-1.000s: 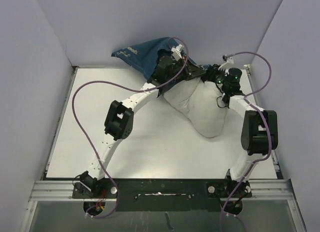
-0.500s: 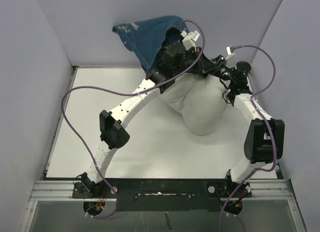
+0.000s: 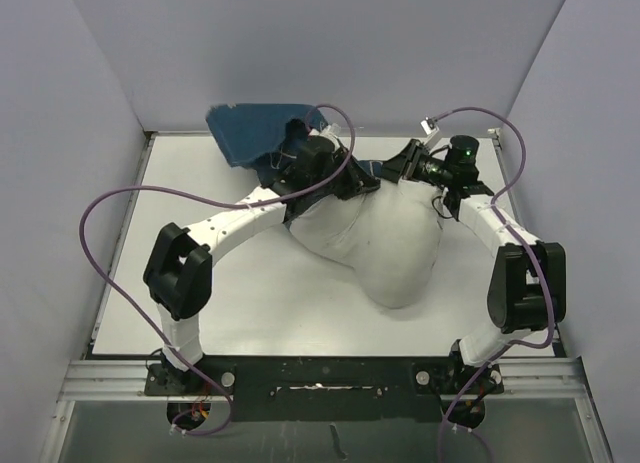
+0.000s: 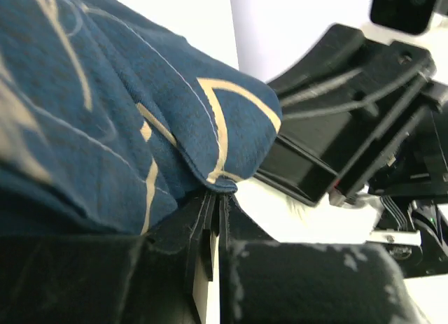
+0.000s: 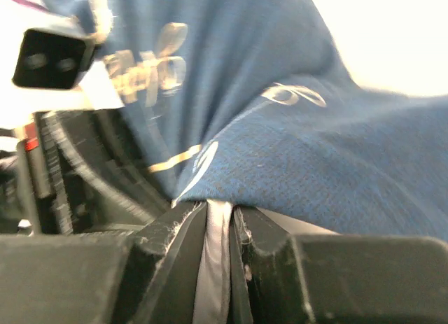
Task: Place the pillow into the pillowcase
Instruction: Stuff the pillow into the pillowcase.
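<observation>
The white pillow (image 3: 385,248) lies lumpy on the table, right of centre. Its far end sits under both grippers. The navy pillowcase (image 3: 245,133) with cream drawings bunches at the back left and stretches right to the grippers. My left gripper (image 3: 362,180) is shut on a hem of the pillowcase (image 4: 105,114), pinched at the fingertips (image 4: 218,198). My right gripper (image 3: 398,169) faces it closely. In the right wrist view the right gripper (image 5: 218,212) is shut on the pillowcase (image 5: 294,149), with a pale fold of cloth between its jaws. The pillowcase opening is hidden by the arms.
The white table (image 3: 300,313) is boxed in by grey walls on the left, back and right. Purple cables (image 3: 110,198) loop above both arms. A black rail (image 3: 320,375) holding the arm bases runs along the near edge.
The left gripper came down a little, the right one rose, and both came toward me with the pillowcase still held. The pillowcase dropped lower at the back. The pillow shifted nearer and flatter. The left elbow swung out to the left.
</observation>
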You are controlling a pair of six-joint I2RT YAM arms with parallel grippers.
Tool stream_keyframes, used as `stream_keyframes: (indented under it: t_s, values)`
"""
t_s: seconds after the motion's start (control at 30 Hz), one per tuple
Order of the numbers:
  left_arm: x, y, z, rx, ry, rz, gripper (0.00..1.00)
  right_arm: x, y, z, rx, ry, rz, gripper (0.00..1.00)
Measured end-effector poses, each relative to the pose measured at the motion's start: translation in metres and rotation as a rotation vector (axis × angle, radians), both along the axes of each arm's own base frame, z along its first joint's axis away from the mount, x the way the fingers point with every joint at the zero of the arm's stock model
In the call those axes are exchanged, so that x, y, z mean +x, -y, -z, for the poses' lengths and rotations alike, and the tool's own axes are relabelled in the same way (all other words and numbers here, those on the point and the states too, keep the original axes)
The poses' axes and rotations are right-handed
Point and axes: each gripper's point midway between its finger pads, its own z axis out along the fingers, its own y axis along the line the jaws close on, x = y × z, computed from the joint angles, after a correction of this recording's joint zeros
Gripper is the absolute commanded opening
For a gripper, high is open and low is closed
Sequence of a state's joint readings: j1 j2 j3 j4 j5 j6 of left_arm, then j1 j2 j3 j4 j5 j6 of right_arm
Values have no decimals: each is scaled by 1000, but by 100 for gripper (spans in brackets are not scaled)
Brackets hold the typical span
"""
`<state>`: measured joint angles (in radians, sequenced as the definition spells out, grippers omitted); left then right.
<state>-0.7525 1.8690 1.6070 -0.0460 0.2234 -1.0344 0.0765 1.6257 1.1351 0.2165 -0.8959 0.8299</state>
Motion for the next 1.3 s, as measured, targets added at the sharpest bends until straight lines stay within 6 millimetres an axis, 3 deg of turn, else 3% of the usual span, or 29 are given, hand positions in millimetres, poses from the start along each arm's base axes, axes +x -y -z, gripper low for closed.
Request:
stream_keyframes:
  t_s: [0.03,0.07,0.1,0.17,0.3,0.33,0.4,0.47,0.57,0.63,0.7,0.77,0.9,1.0,1.17,1.23,1.3]
  values:
    - [3,-7,16,18,-50,-27,0,-2,-2,-2,1,8,-13,0]
    - [5,-10,19,21,-71,-37,0,-4,-5,-5,5,15,-22,0]
    - [5,-9,9,15,-69,-36,0,-4,-6,-11,15,25,-25,0]
    - [6,2,-33,14,-8,-7,0,2,-7,-34,33,73,-17,0]
    - [4,22,-151,7,273,42,0,10,-2,-109,46,289,21,0]
    - [-3,22,-171,-3,319,51,0,5,-2,-127,36,357,37,0]
    - [-27,20,-186,-24,342,88,0,-8,-7,-150,16,455,53,0]
    - [-45,13,-168,-86,256,108,0,-25,-20,-151,-6,511,34,0]
    - [-54,5,-113,-142,75,117,0,-35,-34,-99,-67,430,-14,0]
    - [-41,9,-78,-125,-19,98,0,-29,-33,-44,-106,267,-28,0]
    - [-27,16,-49,-99,-87,86,0,-20,-25,-13,-113,141,-11,0]
    - [-21,19,-41,-96,-108,82,0,-13,-18,-5,-101,81,9,0]
    - [-18,19,-60,-180,-119,89,0,-5,-15,-27,-97,119,52,0]
    - [-16,21,-57,-249,-153,91,0,0,-10,-23,-110,121,96,4]
    - [-16,21,-6,-287,-303,121,0,-10,-4,36,-162,13,126,31]
    - [-10,24,1,-304,-316,149,7,-3,5,49,-191,2,154,41]
    - [4,30,-5,-319,-286,167,14,10,20,47,-209,21,184,54]
